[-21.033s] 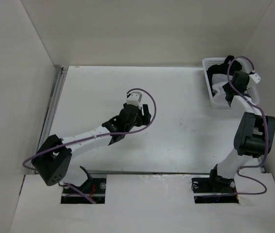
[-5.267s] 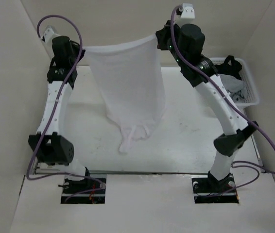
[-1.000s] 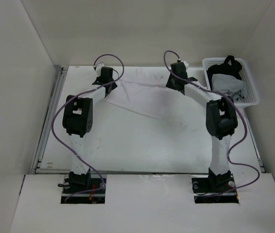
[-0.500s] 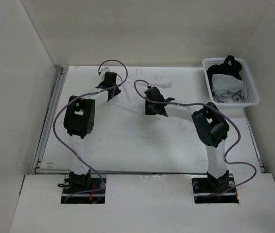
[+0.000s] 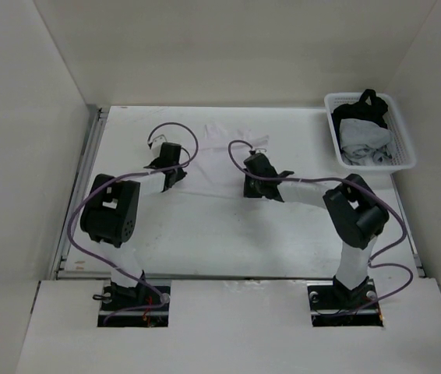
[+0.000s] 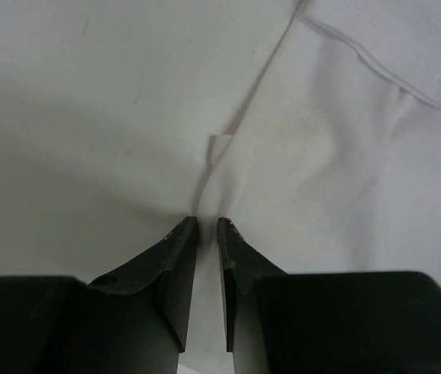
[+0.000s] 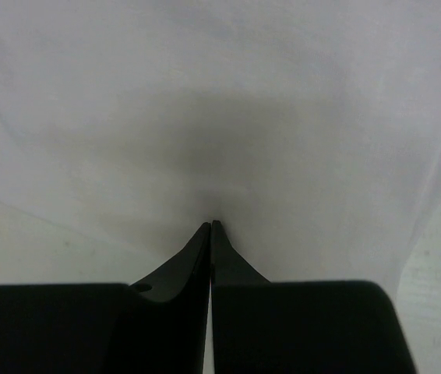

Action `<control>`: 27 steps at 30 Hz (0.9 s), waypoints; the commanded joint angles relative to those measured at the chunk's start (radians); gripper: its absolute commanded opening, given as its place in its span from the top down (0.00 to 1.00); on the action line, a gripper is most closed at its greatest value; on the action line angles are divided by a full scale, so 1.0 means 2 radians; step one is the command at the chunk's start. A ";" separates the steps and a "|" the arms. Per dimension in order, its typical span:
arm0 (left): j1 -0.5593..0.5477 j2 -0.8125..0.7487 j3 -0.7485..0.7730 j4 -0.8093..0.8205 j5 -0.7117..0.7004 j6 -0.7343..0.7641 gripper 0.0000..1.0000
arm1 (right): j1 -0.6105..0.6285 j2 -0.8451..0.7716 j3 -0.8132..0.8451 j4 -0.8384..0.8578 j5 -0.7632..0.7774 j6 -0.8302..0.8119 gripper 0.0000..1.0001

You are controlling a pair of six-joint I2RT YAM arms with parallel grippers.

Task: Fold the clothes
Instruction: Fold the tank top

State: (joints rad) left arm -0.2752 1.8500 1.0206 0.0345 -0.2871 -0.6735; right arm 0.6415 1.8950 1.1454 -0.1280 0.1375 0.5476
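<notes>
While one white garment (image 6: 337,179) lies flat, it is pinched by left gripper (image 6: 207,223), by right gripper (image 7: 210,225), one basket (image 5: 376,166) well apart.

On one white table (image 5: 205,234) stand two robot arms, one left arm (image 5: 107,210) and one right arm (image 5: 357,214). They carry two grippers, one left gripper (image 6: 207,222) and one right gripper (image 7: 210,224), each with two black fingers. One white garment (image 5: 220,148) lies toward twelve o'clock. One white mesh basket (image 5: 331,128), at two o'clock, holds two items: one dark piece (image 5: 357,109) and one pale bundle (image 5: 365,136).
</notes>
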 commanded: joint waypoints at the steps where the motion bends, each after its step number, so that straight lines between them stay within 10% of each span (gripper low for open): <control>1: -0.019 -0.059 -0.075 -0.029 -0.014 -0.008 0.84 | 0.032 -0.020 -0.069 -0.004 -0.005 0.024 0.96; 9: -0.072 -0.262 -0.236 -0.077 -0.022 -0.041 0.85 | 0.154 -0.096 -0.191 0.010 0.027 0.094 0.96; 15: -0.071 -0.372 -0.149 -0.187 -0.026 -0.009 0.75 | 0.171 -0.204 -0.161 -0.051 0.078 0.081 0.83; 21: -0.018 -0.335 -0.079 -0.150 -0.051 -0.022 0.71 | 0.135 -0.252 -0.106 -0.043 0.079 0.019 0.74; 27: 0.040 -0.203 -0.076 -0.076 0.017 -0.132 0.79 | 0.066 -0.198 -0.054 0.017 0.041 -0.015 0.99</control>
State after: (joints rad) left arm -0.2386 1.3621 0.8818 -0.1692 -0.3256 -0.8078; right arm 0.8120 1.4471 0.9798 -0.1627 0.2489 0.5732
